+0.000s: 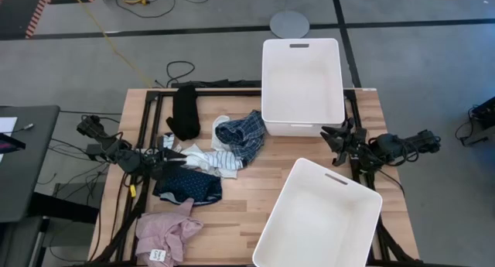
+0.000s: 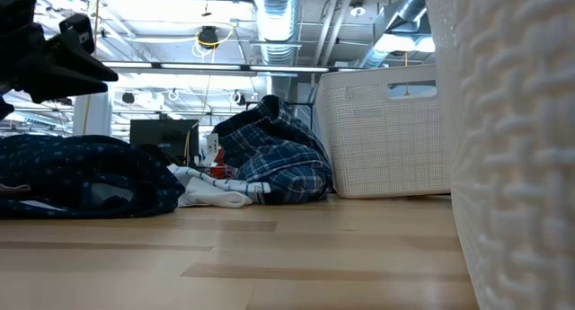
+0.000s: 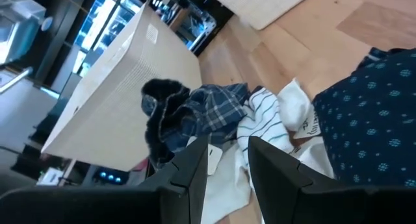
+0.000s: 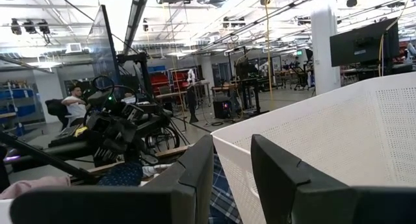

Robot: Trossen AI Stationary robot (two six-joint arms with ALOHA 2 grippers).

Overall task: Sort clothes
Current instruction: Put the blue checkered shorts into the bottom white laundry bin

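Clothes on table left of two bins.

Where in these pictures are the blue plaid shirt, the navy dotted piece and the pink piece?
blue plaid shirt (image 1: 241,135), high view, middle of the crumpled heap.
navy dotted piece (image 1: 188,186), high view, centre of the fabric.
pink piece (image 1: 165,231), high view, middle of the bunched cloth.

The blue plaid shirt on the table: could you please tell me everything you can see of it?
The blue plaid shirt is soft woven cloth, checked in dark blue and white, crumpled into a loose heap that stands up from the wooden table. It lies just left of the far white bin, at or close to its wall. The white and striped socks lie against its near left side. Neither gripper holds it.
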